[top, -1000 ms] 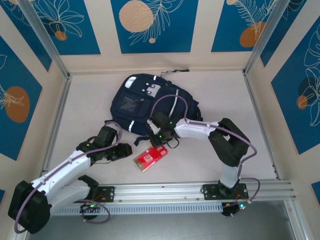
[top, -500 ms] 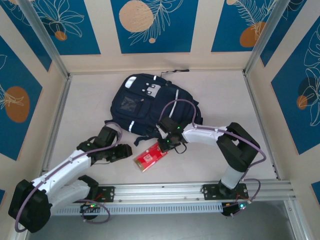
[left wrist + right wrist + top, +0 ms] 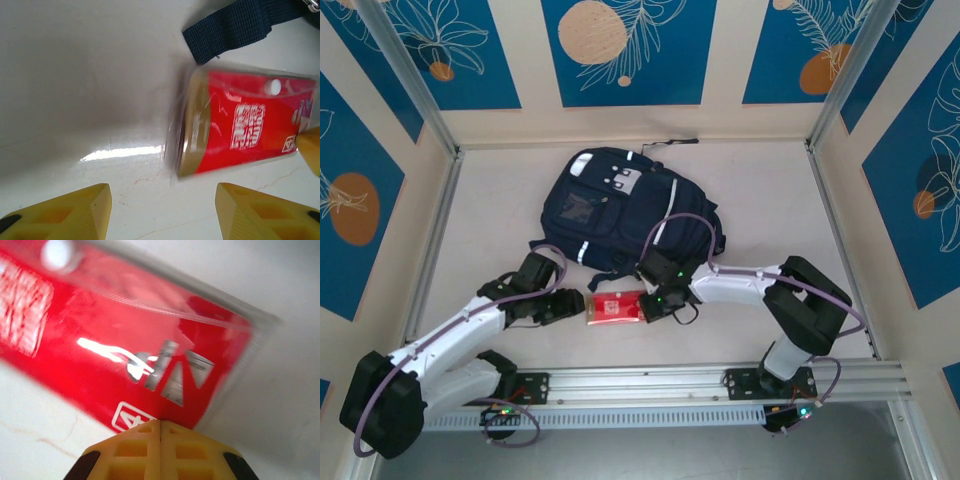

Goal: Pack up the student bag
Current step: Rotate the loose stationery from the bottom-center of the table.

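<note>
The pale surface (image 3: 770,200) carries the student bag (image 3: 610,205), lying flat in the upper centre of the top view. Below it, the left tool (image 3: 563,303) stands wide, just left of a red packet (image 3: 613,307). The right tool (image 3: 648,303) is closed, its tip touching the packet's right end.

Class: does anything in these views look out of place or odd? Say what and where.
The red packet lies on the table near the bag, not in it. The right gripper is shut, its tip against the packet's end rather than around it; the left gripper stands open at the other end.
</note>
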